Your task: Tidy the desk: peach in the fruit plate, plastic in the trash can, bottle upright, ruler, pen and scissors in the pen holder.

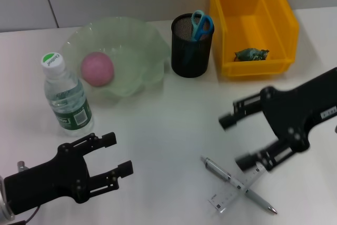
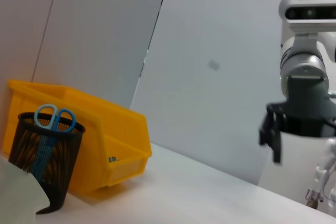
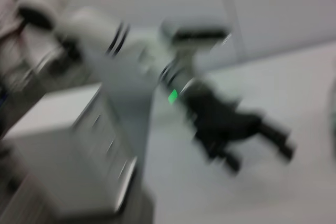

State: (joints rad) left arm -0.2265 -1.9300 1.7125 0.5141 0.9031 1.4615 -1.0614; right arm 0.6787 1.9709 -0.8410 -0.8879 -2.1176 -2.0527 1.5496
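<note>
Right gripper (image 1: 236,142) is spread wide open high above the table, near the pen (image 1: 238,185) and clear ruler (image 1: 237,188), which lie crossed on the desk (image 1: 168,119). Left gripper (image 1: 118,154) sits open too, near the upright bottle (image 1: 66,96). Scissors (image 1: 200,25) are in the pen holder (image 1: 191,46), peach (image 1: 97,69) in the fruit plate (image 1: 134,51).

A pink round peach (image 1: 97,69) sits in the pale green wavy glass fruit plate (image 1: 142,35). Beside it a clear plastic water bottle (image 1: 67,98) with a green cap stands upright. Blue-handled scissors (image 1: 200,24) stick out of the black mesh pen holder (image 1: 190,51). A crumpled green plastic wrapper (image 1: 251,54) lies in the yellow bin (image 1: 281,19). A silver pen (image 1: 235,183) lies crossed over a clear plastic ruler (image 1: 226,196) on the white bench.
</note>
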